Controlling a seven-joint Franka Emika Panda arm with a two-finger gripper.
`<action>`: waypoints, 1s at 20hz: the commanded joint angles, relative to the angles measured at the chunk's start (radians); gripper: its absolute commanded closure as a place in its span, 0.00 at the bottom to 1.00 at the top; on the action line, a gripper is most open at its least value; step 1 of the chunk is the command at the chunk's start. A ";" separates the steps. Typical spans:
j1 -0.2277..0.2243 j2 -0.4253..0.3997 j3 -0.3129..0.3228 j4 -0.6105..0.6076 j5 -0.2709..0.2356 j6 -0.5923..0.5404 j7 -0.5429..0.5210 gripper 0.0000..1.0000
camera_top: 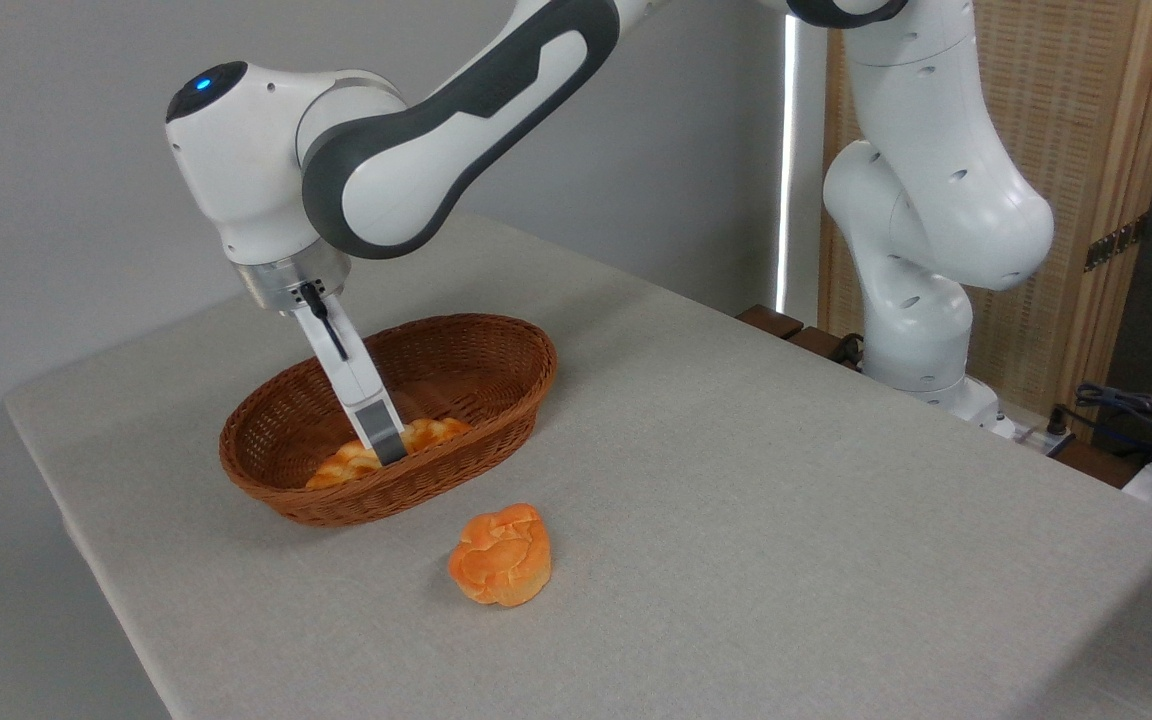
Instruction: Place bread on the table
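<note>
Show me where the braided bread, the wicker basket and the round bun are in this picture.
braided bread [433,432], fixed camera view, on its bumpy top right of the jaws.
wicker basket [496,340], fixed camera view, on the far rim.
round bun [502,553], fixed camera view, on its orange top.

no text, label, brand, number or sign can be read anywhere in the view: not on the white and dark grey robot arm [456,130], the oval brown wicker basket [391,500] or the light grey-beige cloth-covered table [736,480].
</note>
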 commanded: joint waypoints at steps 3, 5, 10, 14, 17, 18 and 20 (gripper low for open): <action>-0.011 0.019 0.004 -0.001 0.003 0.011 -0.006 0.58; -0.010 0.019 0.004 -0.001 0.003 0.010 -0.006 0.57; -0.010 0.008 0.004 0.001 0.002 -0.005 -0.007 0.57; -0.005 -0.026 0.011 0.004 -0.003 -0.022 -0.006 0.55; -0.002 -0.044 0.013 0.007 -0.012 -0.028 -0.007 0.54; -0.002 -0.046 0.013 0.007 -0.012 -0.028 -0.009 0.54; -0.003 -0.061 0.008 0.009 -0.014 -0.028 -0.013 0.52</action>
